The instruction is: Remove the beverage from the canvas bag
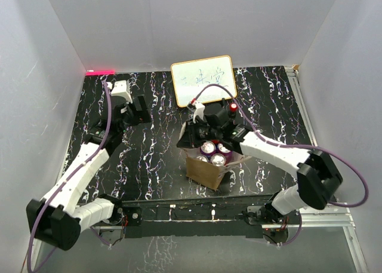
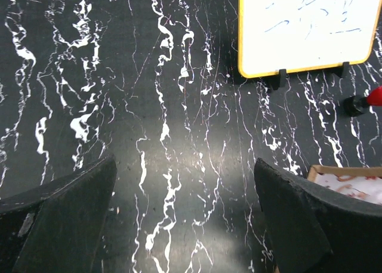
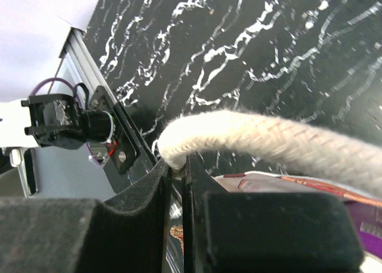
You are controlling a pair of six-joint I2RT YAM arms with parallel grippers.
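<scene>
As right claw (image 3: 176, 165) pinches canvas bag's (image 1: 206, 172) handle (image 3: 268, 144), left claw (image 2: 185, 165) gapes.

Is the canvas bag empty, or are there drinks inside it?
Not empty. In the top view, several can tops show in the open mouth of the canvas bag.

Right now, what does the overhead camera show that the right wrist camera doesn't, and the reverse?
Only overhead: the whole canvas bag, the cans standing inside it, the white board behind it, and the left arm off to one side. Only the right wrist: a close look at the bag's pale rope handle, pinched between the right arm's jaws, which are shut. Both: the black marbled table and a bit of the purple cans.
</scene>
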